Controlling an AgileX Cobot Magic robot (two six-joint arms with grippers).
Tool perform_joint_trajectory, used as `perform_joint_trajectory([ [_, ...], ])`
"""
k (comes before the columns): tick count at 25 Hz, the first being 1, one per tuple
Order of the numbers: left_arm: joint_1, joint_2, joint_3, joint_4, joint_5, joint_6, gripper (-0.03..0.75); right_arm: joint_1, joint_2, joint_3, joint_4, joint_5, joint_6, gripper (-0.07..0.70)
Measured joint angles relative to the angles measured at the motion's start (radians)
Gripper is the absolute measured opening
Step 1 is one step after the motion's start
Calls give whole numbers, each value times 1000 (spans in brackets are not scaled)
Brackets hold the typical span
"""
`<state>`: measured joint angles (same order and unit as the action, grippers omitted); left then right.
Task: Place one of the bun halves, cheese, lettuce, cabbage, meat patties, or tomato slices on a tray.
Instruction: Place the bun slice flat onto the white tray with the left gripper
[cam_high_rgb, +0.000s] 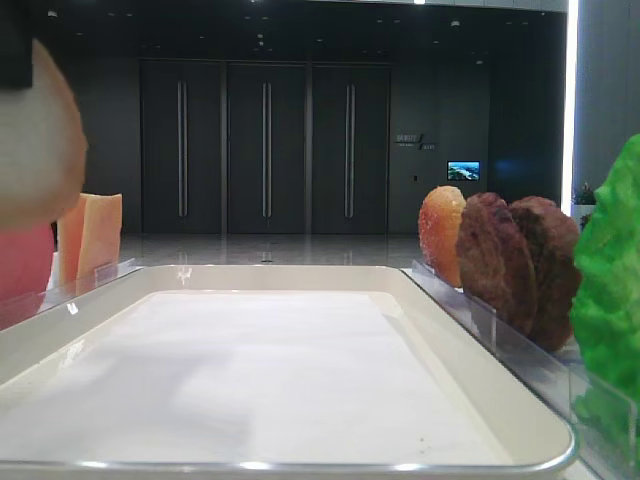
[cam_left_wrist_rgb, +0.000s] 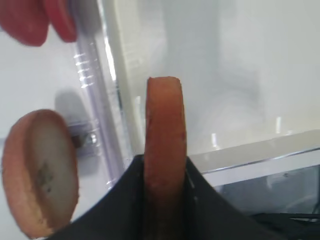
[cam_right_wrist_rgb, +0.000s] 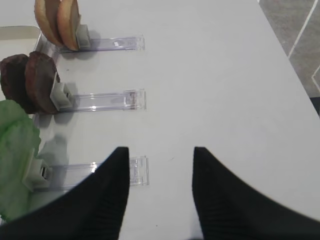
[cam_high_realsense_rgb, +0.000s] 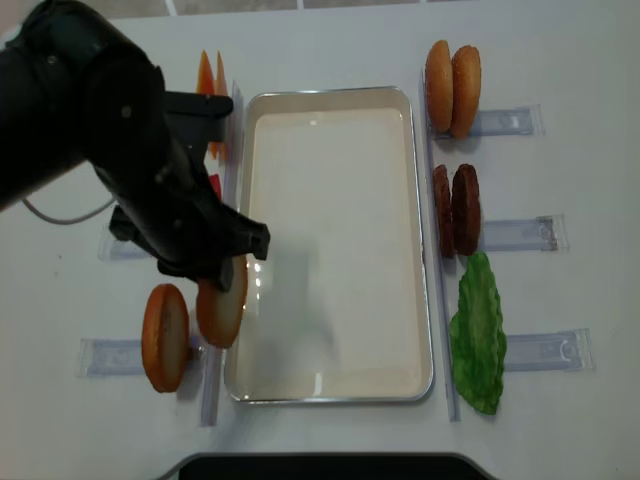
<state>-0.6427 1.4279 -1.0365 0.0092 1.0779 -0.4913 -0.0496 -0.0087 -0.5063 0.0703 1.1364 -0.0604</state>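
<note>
My left gripper (cam_left_wrist_rgb: 165, 162) is shut on a bun half (cam_left_wrist_rgb: 165, 120), held edge-on just above the left rim of the cream tray (cam_left_wrist_rgb: 260, 155). From above, this bun half (cam_high_realsense_rgb: 222, 305) overlaps the left rim of the tray (cam_high_realsense_rgb: 340, 395) near its front corner, under the black left arm (cam_high_realsense_rgb: 120, 150). A second bun half (cam_high_realsense_rgb: 165, 337) stands in its clear rack just to the left. My right gripper (cam_right_wrist_rgb: 160, 150) hangs open and empty over bare table, right of the lettuce (cam_right_wrist_rgb: 17, 150) and the meat patties (cam_right_wrist_rgb: 30, 82).
Cheese (cam_high_realsense_rgb: 210, 75) stands at the back left, and tomato slices (cam_left_wrist_rgb: 35, 20) are mostly hidden under the left arm. On the tray's right stand two more bun halves (cam_high_realsense_rgb: 452, 75), the patties (cam_high_realsense_rgb: 455, 208) and the lettuce (cam_high_realsense_rgb: 478, 330), with clear racks (cam_high_realsense_rgb: 510, 232) reaching right.
</note>
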Motion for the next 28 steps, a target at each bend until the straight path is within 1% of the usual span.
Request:
perform_joint_trajectory([
  [4, 49, -103, 42, -96, -103, 67, 120, 0, 0, 0, 0, 0, 0, 290],
  [7, 107, -150, 100, -183, -156, 151, 120, 0, 0, 0, 0, 0, 0, 290],
  [8, 127, -155, 125, -227, -176, 195, 120, 0, 0, 0, 0, 0, 0, 290],
  [10, 156, -157, 175, -348, -233, 292, 120, 0, 0, 0, 0, 0, 0, 290],
  [11, 169, -157, 204, -409, -269, 356, 120, 0, 0, 0, 0, 0, 0, 290],
  [13, 190, -157, 251, -580, -333, 491, 120, 0, 0, 0, 0, 0, 0, 290],
  [14, 199, -157, 274, -654, -359, 575, 120, 0, 0, 0, 0, 0, 0, 290],
  [16, 221, -157, 311, -809, -387, 713, 120, 0, 0, 0, 0, 0, 0, 290],
  [17, 230, -157, 329, -859, -397, 753, 120, 0, 0, 0, 0, 0, 0, 290],
  [21, 250, -154, 376, -939, -432, 846, 120, 0, 0, 0, 0, 0, 0, 290],
  [24, 250, -122, 390, -1101, -436, 992, 120, 0, 0, 0, 0, 0, 0, 290],
  [26, 250, -82, 390, -1226, -434, 1107, 120, 0, 0, 0, 0, 0, 0, 290],
  [28, 250, -30, 390, -1331, -425, 1196, 120, 0, 0, 0, 0, 0, 0, 290],
])
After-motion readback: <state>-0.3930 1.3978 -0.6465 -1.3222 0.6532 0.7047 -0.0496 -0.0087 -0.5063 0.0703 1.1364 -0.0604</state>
